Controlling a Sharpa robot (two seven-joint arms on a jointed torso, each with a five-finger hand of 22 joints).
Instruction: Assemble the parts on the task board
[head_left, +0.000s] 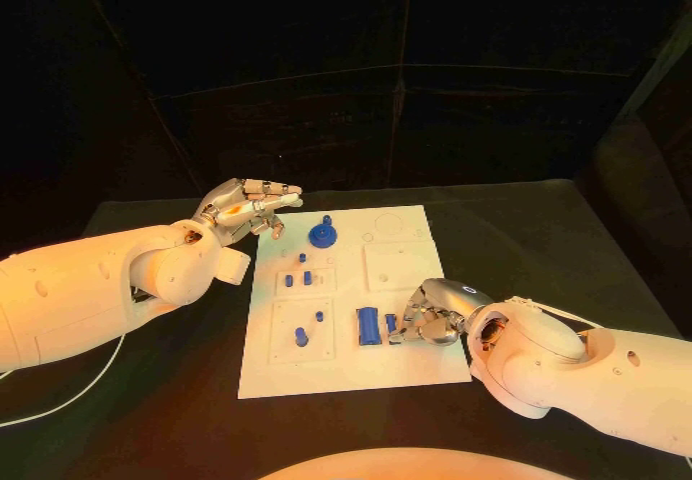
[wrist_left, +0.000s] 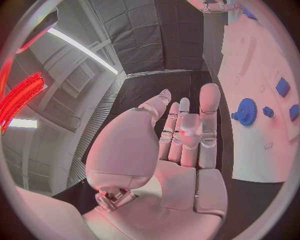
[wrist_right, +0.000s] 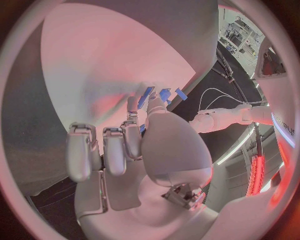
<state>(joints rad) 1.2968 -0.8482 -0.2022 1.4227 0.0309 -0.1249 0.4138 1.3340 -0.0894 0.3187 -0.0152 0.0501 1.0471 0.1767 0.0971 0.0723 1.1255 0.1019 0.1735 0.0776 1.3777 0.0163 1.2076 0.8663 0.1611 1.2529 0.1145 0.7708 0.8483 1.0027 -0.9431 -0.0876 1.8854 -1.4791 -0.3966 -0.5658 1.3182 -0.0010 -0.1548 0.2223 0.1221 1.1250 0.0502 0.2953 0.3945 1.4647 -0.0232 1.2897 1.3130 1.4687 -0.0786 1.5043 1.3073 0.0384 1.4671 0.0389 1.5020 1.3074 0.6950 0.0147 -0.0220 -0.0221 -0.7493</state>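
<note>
Task board (head_left: 397, 375): white plate lying flat mid-table, long axis running away from the robot. Several blue parts on it. Blue gear (head_left: 323, 236) stands near the far left corner of the board; in the left wrist view the same gear (wrist_left: 247, 111) shows its toothed rim, with small blue pieces beside it. Two small blue pegs (head_left: 297, 278) sit left of centre, another blue peg (head_left: 302, 337) in a recessed square nearer the robot. A long blue block (head_left: 369, 326) lies toward the near right part of the board, a narrower blue piece (head_left: 391, 323) just beside it.

Right hand (head_left: 434, 312) is down over the board's right edge, fingers curled toward the narrow piece and the block. Right wrist view: fingertips (wrist_right: 133, 103) close against blue pieces (wrist_right: 164, 94) on the white plate; whether anything is actually pinched, cannot tell.

Left hand (head_left: 248, 208) hovers off the board's far left corner, near the gear but apart from it. Fingers (wrist_left: 209, 100) extended side by side, thumb apart, nothing held.

Black table (head_left: 548, 240) under everything.
</note>
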